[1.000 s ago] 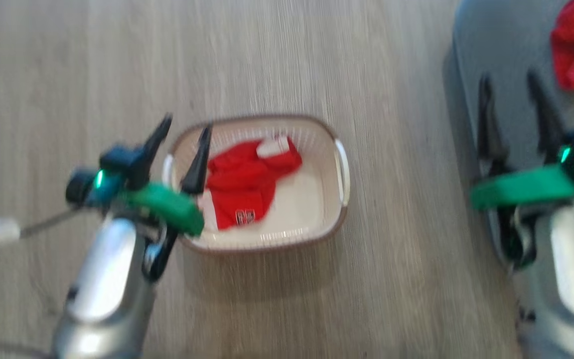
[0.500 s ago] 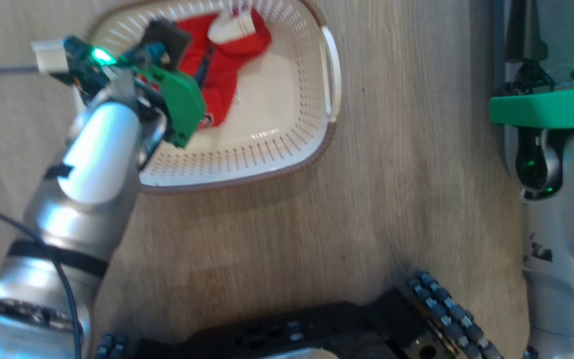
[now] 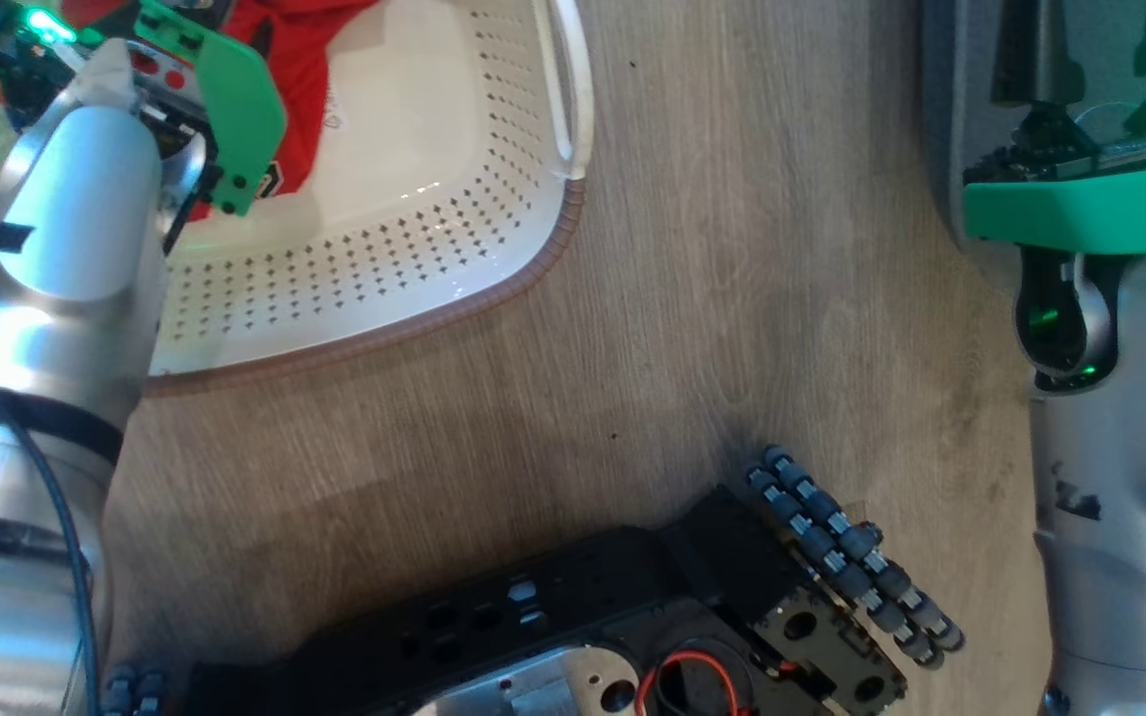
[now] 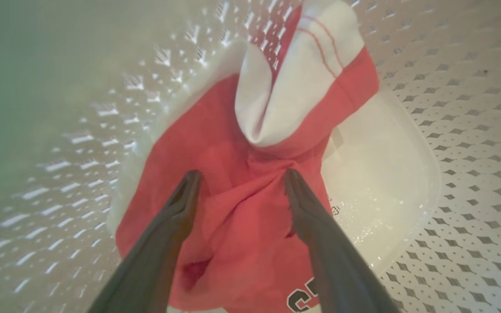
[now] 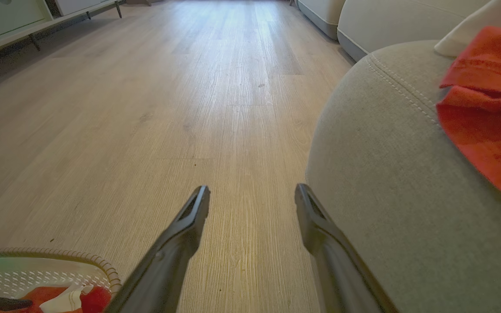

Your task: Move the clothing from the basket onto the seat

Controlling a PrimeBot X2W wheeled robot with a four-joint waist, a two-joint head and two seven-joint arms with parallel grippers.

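Observation:
A red garment (image 4: pixel 233 143) with a white striped collar (image 4: pixel 294 82) lies crumpled in the cream basket (image 4: pixel 450 108). My left gripper (image 4: pixel 240 176) is down inside the basket, open, with a fold of the red cloth between its fingertips. From the head camera the basket (image 3: pixel 493 288) and the red clothing (image 3: pixel 285 60) sit at the upper left, behind the left arm's green wrist piece (image 3: pixel 225 109). My right gripper (image 5: pixel 252 190) is open and holds nothing; it hangs over the floor beside the grey seat (image 5: pixel 385 174). Another red garment (image 5: pixel 485 121) lies on that seat.
My black wheeled base (image 3: pixel 832 537) stands close in front of the basket on the wood floor (image 3: pixel 732 298). The seat's edge (image 3: pixel 941 119) is to the right of the basket. A pale sofa (image 5: pixel 389 21) and low white furniture (image 5: pixel 15 21) stand farther off.
The head camera has tilted down and closer, so the whole picture shifted. My left gripper has gone from above the basket rim down onto the red garment. The right gripper stays open by the seat.

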